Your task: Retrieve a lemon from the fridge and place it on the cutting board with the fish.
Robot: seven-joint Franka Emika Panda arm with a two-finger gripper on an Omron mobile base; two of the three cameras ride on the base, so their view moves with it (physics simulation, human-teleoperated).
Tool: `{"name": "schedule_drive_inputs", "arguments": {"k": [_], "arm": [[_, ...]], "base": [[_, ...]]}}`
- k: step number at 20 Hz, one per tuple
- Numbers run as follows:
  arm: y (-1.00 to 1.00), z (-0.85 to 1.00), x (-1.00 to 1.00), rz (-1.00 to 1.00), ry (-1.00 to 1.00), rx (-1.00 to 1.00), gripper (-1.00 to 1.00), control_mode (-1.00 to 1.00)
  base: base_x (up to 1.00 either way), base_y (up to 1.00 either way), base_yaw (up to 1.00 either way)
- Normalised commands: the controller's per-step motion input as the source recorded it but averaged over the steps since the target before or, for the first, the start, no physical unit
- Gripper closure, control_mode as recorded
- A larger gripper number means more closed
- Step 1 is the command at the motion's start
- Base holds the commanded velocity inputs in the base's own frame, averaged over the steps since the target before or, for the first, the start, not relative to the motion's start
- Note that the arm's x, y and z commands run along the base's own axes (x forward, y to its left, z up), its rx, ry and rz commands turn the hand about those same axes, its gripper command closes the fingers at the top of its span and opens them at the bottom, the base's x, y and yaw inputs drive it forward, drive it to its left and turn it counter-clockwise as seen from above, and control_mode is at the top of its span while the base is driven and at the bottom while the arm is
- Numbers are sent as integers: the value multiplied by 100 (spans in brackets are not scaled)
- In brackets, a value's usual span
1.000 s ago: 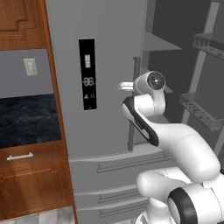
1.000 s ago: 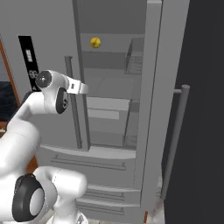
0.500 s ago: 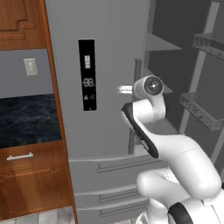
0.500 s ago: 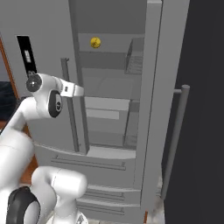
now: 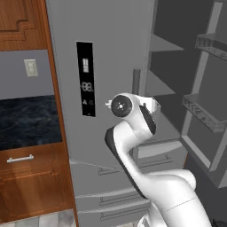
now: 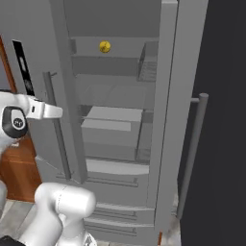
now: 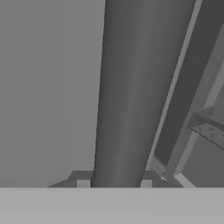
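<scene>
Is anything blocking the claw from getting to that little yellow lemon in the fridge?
Yes. The claw is shut on the left door's handle, and that door stands between it and the lemon, which sits on an upper shelf well above. The right door is open.

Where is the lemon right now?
In the right base view, the lemon sits on an upper shelf inside the open fridge, left of a wire door bin, well above the gripper.

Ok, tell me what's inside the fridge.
In the right base view, a lemon sits alone on an upper shelf of the fridge, with a pale drawer lower down. The still-closed door hides the left part of the inside.
</scene>
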Motion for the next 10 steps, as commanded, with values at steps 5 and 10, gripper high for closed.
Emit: {"name": "schedule_drive_inputs", "arguments": {"k": [5, 10], "arm": [[34, 2, -97, -40, 21, -2, 100, -100], [45, 0, -98, -41, 19, 0, 100, -100]], "base": [[0, 0, 0], [0, 0, 0]]}}
